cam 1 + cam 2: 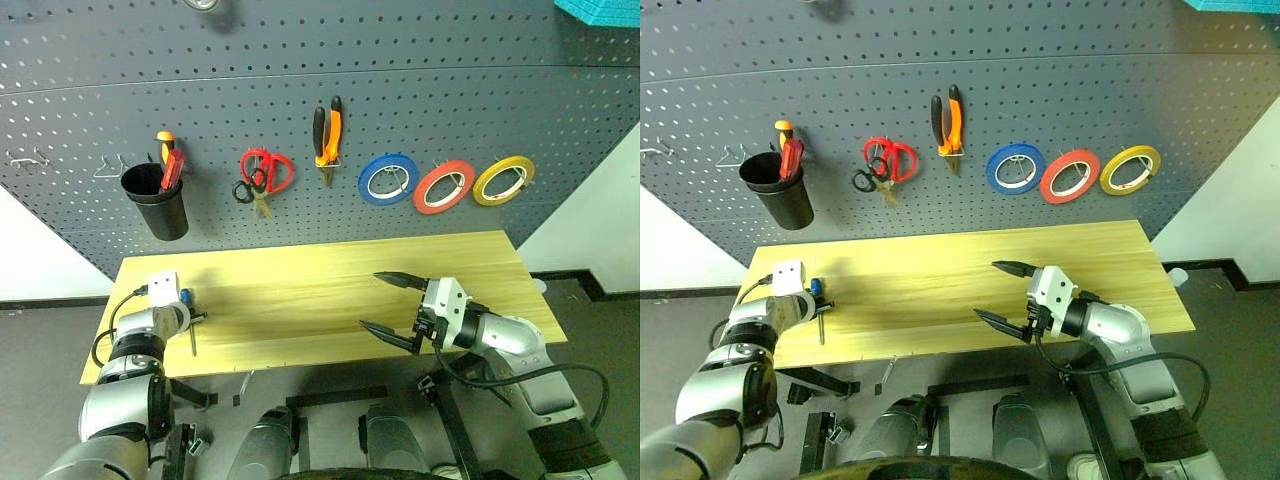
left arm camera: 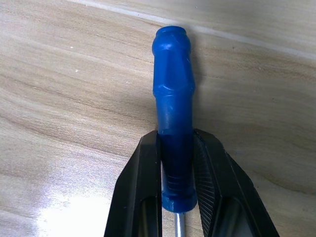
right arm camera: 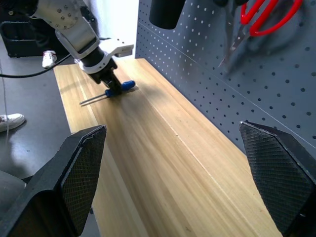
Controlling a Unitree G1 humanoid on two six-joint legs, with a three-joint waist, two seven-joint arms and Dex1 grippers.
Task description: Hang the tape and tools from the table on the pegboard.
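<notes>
Left hand [image 2: 175, 197] was closed on the blue-handled screwdriver [image 2: 173, 98], fingers [image 2: 143, 187] pinching the lower handle; the tool lay flat on the desk [image 1: 320, 290] near its left end, shaft pointing toward the front edge. Right hand [image 1: 385, 305] hovered over the desk's right half, jaws wide apart and holding nothing. On the pegboard [image 1: 300, 100]: orange-and-black pliers [image 1: 327, 135], red tape ring [image 1: 444, 186] between a blue ring [image 1: 388, 179] and a yellow ring [image 1: 503, 180], red-handled scissors [image 1: 268, 170] with what looked like the small black-handled scissors [image 1: 246, 192] hung against them, and a black cup [image 1: 160, 200] holding a red-orange-handled tool [image 1: 170, 160].
</notes>
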